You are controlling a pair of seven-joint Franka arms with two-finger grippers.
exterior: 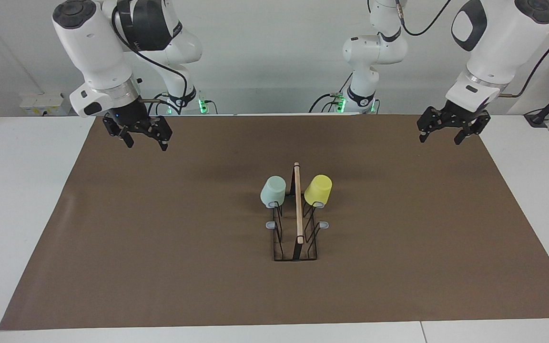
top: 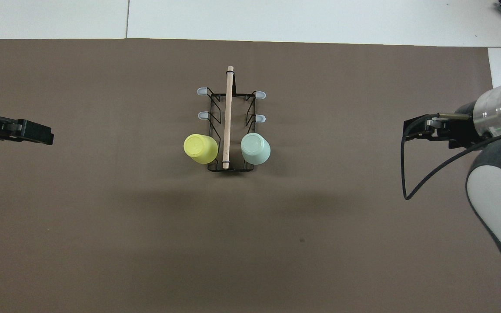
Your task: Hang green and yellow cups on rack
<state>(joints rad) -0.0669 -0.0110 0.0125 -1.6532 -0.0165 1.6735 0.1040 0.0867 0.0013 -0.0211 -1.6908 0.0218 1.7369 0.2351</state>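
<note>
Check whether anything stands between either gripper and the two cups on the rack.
Nothing visible does. The green cup and yellow cup hang on the rack, on its prongs nearest the robots. The left gripper and right gripper hover open and empty over the mat's ends; only bare mat lies between.

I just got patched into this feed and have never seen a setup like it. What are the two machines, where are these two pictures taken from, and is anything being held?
Two robot arms stand at one end of a table, each ending in a two-finger claw. One picture looks at them from across the table; the other looks steeply down from above their end.

On the brown mat stands a black wire rack with a wooden bar. The green cup and yellow cup hang upside down on its two prongs nearest the robots; four prongs are bare.

Nothing is held. The left claw and right claw are open, raised over the mat's corners nearest the robots, well clear of the rack.
</note>
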